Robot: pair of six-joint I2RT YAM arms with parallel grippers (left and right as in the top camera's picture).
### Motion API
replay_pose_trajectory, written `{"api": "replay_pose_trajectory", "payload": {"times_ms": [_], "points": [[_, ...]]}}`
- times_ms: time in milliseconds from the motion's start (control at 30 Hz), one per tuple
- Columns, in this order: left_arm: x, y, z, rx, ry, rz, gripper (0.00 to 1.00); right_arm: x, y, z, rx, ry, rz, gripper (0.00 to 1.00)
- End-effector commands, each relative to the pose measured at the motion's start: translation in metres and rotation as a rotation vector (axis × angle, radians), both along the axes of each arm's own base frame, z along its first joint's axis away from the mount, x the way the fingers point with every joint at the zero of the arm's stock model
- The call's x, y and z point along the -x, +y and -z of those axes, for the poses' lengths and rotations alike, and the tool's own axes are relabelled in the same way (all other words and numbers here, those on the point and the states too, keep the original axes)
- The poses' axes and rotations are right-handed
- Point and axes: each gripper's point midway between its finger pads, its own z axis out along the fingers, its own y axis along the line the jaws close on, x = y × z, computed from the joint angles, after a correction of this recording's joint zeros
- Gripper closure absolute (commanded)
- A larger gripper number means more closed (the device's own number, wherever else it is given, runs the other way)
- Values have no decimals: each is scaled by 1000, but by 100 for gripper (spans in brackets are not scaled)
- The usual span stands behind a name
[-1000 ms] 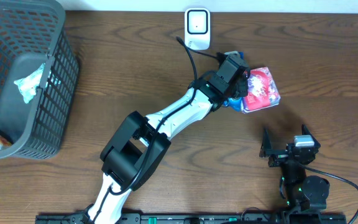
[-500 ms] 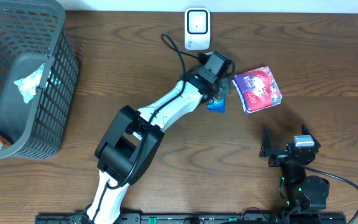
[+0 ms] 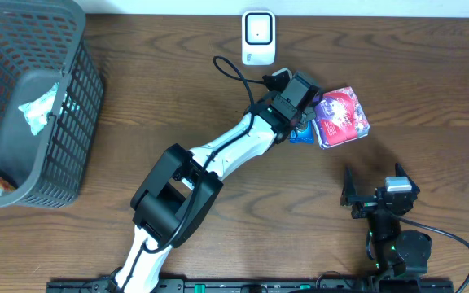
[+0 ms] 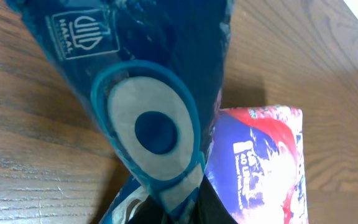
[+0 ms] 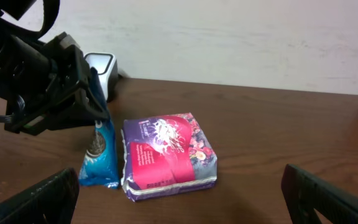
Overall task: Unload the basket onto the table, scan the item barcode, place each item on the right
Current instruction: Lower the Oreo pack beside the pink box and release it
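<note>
The item, a blue snack packet (image 3: 302,135) (image 4: 148,112) (image 5: 99,155), hangs upright in my left gripper (image 3: 300,122) (image 4: 191,210), which is shut on its middle. Its lower edge is at or just above the tabletop, right beside a pink and purple packet (image 3: 342,118) (image 4: 260,168) (image 5: 166,155) lying flat. The white barcode scanner (image 3: 258,37) (image 5: 101,67) stands at the back of the table, behind and left of the held packet. My right gripper (image 3: 374,194) (image 5: 179,205) rests open near the front right with nothing between its fingers.
A dark mesh basket (image 3: 76,122) holding a few wrapped items fills the left end of the table. My left arm's black cable (image 3: 238,69) loops over the wood beside it. Bare brown tabletop (image 3: 430,89) lies to the right of the pink packet.
My left gripper swung left with the blue packet, away from the pink packet, then came back right beside it. The right arm has not moved.
</note>
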Motion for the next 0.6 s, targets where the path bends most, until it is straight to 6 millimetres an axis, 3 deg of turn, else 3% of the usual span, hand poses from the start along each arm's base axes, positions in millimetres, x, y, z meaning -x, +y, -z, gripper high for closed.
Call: {"api": "replay_pose_trajectory", "payload": {"times_ms": [0,167,400,567], "points": [[-11,13,8,-48,-29,-65,92,0,2,0,1,-2,-8,1],[-8,12,20,-63,-12,-58,92,0,2,0,1,-2,-8,1],[8,-6,49,-61,44,6,93,0,2,0,1,-2,-8,1],[12,-18,48,-45,22,29,91,0,2,0,1,-1,-8,1]]}}
